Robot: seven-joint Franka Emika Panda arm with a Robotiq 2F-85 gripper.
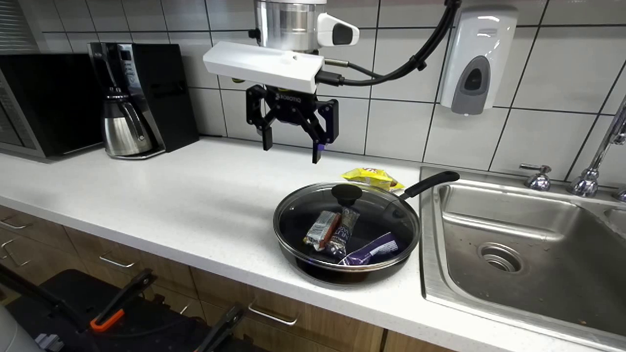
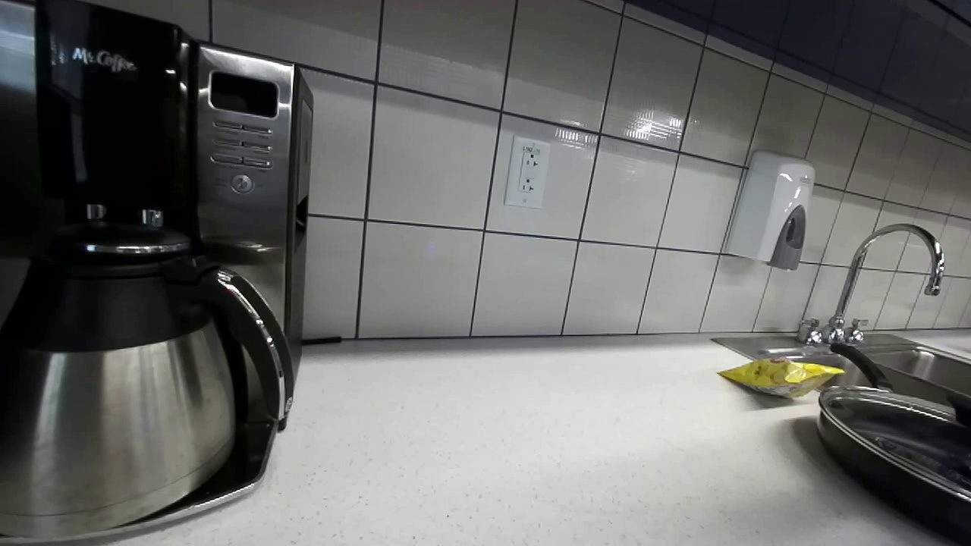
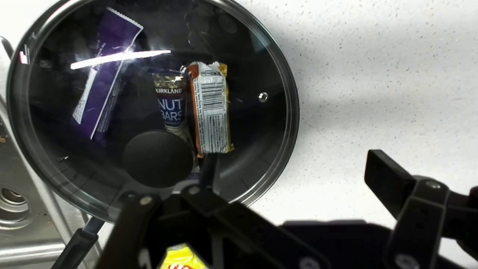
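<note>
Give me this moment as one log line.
black two-fingered gripper: open, empty; round black pan: clear glass lid on, three wrapped oblong bars inside; shiny yellow bag: beside pan

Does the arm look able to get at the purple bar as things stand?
Probably not: the lid sits on the pan, over the purple bar. The fingers are open and empty, but the lid likely blocks them.

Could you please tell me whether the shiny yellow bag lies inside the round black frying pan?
No, the shiny yellow bag lies on the white speckled countertop, outside the black frying pan.
</note>
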